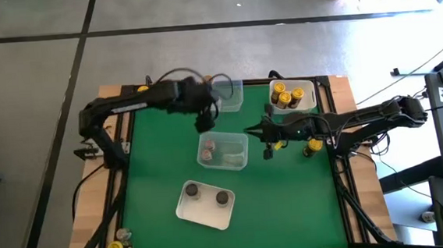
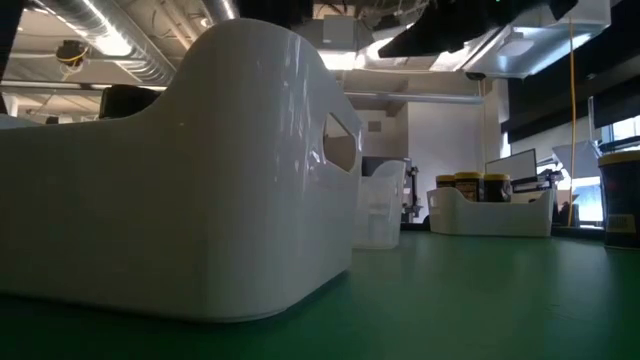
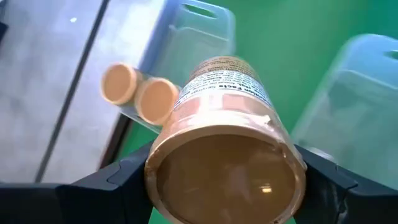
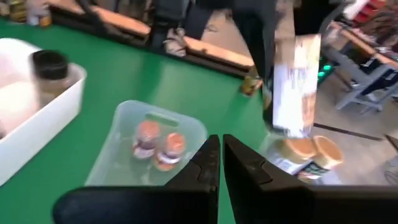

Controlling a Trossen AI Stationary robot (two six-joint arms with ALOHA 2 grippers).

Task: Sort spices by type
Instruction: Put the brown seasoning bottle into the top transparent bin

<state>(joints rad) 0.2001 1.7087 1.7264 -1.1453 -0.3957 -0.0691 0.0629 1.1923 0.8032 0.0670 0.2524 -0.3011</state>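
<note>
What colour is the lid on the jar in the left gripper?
Tan-brown lid, clearest in the left wrist view.

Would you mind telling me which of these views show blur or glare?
Right wrist view: the held jar is smeared by motion. Left wrist view: the trays behind the jar are soft. Low view: ceiling lights streak glare down the near white tray. High view: fairly even.

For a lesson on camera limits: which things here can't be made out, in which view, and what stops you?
- Held jar, high view: hidden under the left arm; left gripper too.
- Jar label, left wrist view: slanted away, only partly readable.
- White tray, low view: its near wall hides its contents.
- Jar at the right edge, low view: cut off.
</note>
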